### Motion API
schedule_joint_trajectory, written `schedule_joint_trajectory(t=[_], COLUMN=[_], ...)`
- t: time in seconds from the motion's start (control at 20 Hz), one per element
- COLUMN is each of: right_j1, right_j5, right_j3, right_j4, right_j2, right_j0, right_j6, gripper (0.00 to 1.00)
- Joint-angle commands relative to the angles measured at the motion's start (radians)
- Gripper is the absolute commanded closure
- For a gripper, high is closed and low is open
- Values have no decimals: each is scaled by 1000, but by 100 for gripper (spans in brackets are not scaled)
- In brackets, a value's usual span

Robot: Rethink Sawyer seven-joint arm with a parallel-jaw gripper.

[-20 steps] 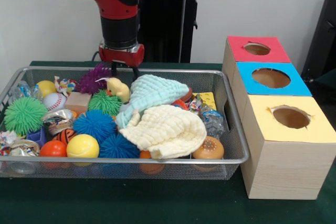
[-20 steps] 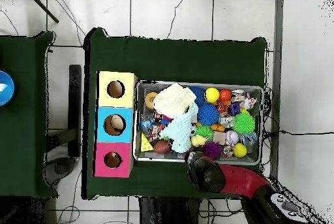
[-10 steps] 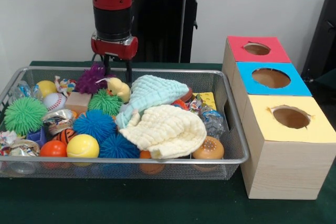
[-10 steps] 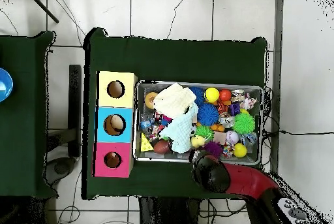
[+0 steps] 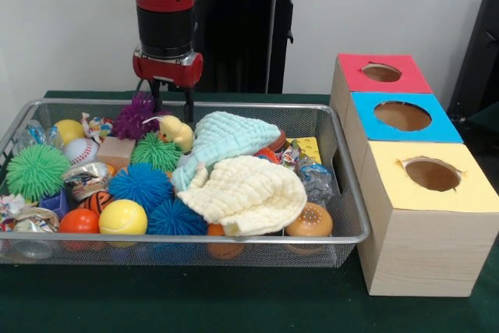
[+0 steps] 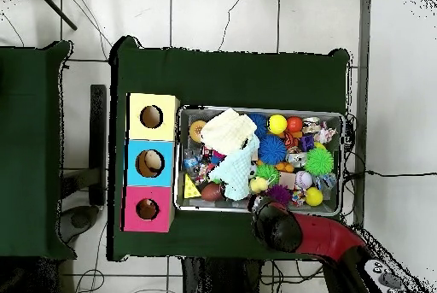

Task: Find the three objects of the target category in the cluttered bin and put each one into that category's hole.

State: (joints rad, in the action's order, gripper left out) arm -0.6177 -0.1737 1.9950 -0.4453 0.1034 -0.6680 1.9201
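My gripper (image 5: 171,103) hangs open and empty over the back of the wire bin (image 5: 343,193). It is just above a purple spiky ball (image 5: 134,118) and a yellow duck toy (image 5: 178,132). A light blue cloth (image 5: 226,136) and a cream cloth (image 5: 245,193) cover the bin's middle. Around them lie green (image 5: 35,171) and blue (image 5: 140,185) spiky balls, a yellow ball (image 5: 122,217), a baseball (image 5: 79,150) and crumpled wrappers. In the overhead view the red arm (image 6: 275,225) covers the gripper at the bin's (image 6: 343,161) lower edge.
Three wooden boxes with round holes stand in a row beside the bin: red (image 5: 366,83), blue (image 5: 437,126) and yellow (image 5: 468,193). A burger toy (image 5: 309,221) lies at the bin's front right corner. The arm's black pedestal stands behind the bin.
The gripper has shifted left along the back of the bin and risen a little, from over the duck toy toward the purple spiky ball. The bin's contents have not moved.
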Motion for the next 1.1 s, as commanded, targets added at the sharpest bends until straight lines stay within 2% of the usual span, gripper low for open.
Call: schedule_joint_trajectory(t=[0.05, 0.25, 0.4, 1.1], right_j1=[8, 16, -8, -79], right_j5=[0, 21, -4, -41], right_j3=[-83, -84, -74, -44], right_j4=[-5, 26, 45, 133], right_j2=[66, 59, 82, 85], right_j0=[3, 9, 3, 20], right_j6=[46, 88, 87, 127], gripper=[0, 0, 0, 0])
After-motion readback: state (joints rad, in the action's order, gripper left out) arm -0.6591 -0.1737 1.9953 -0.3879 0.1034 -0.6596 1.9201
